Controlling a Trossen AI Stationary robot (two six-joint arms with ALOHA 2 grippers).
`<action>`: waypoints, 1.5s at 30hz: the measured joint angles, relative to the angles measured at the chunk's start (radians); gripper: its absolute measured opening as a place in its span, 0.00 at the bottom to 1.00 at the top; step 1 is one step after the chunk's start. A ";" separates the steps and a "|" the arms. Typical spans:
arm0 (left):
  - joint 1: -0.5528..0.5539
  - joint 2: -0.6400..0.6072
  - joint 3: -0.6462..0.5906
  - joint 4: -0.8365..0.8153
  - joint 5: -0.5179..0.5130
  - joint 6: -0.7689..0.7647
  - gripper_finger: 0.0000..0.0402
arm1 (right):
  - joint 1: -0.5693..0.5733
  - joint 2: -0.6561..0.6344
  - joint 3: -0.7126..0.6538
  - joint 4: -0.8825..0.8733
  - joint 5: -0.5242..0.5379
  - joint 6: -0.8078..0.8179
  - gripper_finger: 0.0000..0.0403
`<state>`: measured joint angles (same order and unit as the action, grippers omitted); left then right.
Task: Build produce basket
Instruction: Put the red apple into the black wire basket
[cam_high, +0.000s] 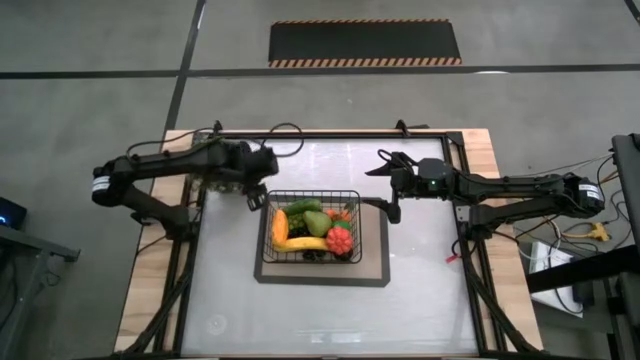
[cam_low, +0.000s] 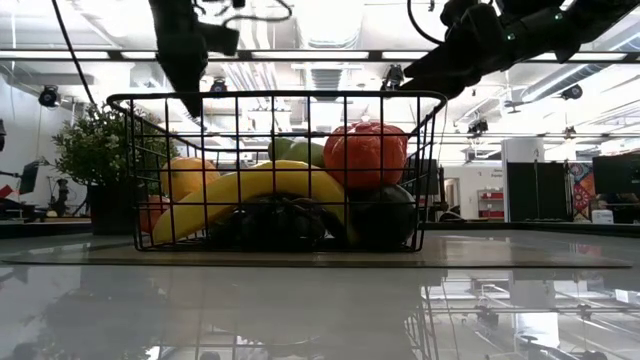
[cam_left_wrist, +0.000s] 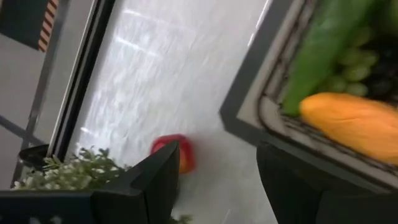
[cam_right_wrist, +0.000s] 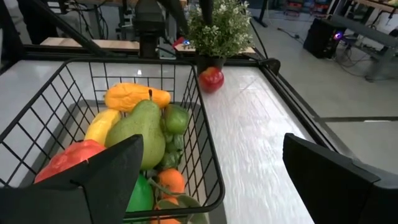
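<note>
The basket (cam_high: 311, 226) sits mid-table holding banana (cam_high: 305, 243), pear (cam_high: 317, 222) and more; left gripper (cam_high: 256, 200) open just beside its left rim, right gripper (cam_high: 392, 208) open beside its right rim, both empty

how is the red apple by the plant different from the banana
The red apple sits on the bare table outside the basket, near the plant; the banana lies inside the basket among other produce. The apple is round and red; the banana is long, curved and yellow. The apple stands alone, while the banana is pressed against its neighbours. Neither is held by a pincer.
</note>
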<state>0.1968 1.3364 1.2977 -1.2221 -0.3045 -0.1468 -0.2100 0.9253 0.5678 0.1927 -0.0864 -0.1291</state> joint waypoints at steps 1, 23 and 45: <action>0.023 0.005 -0.002 0.000 0.004 0.025 0.49 | 0.000 0.000 0.000 -0.002 0.000 0.001 0.91; 0.338 0.222 -0.062 0.001 0.089 0.289 0.49 | 0.000 0.000 0.001 -0.020 0.001 0.014 0.91; 0.347 0.319 -0.062 0.003 0.103 0.206 0.57 | 0.000 0.000 0.001 -0.024 0.001 0.032 0.91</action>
<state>0.5434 1.6558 1.2362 -1.2194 -0.2018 0.0588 -0.2100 0.9253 0.5686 0.1692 -0.0856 -0.0968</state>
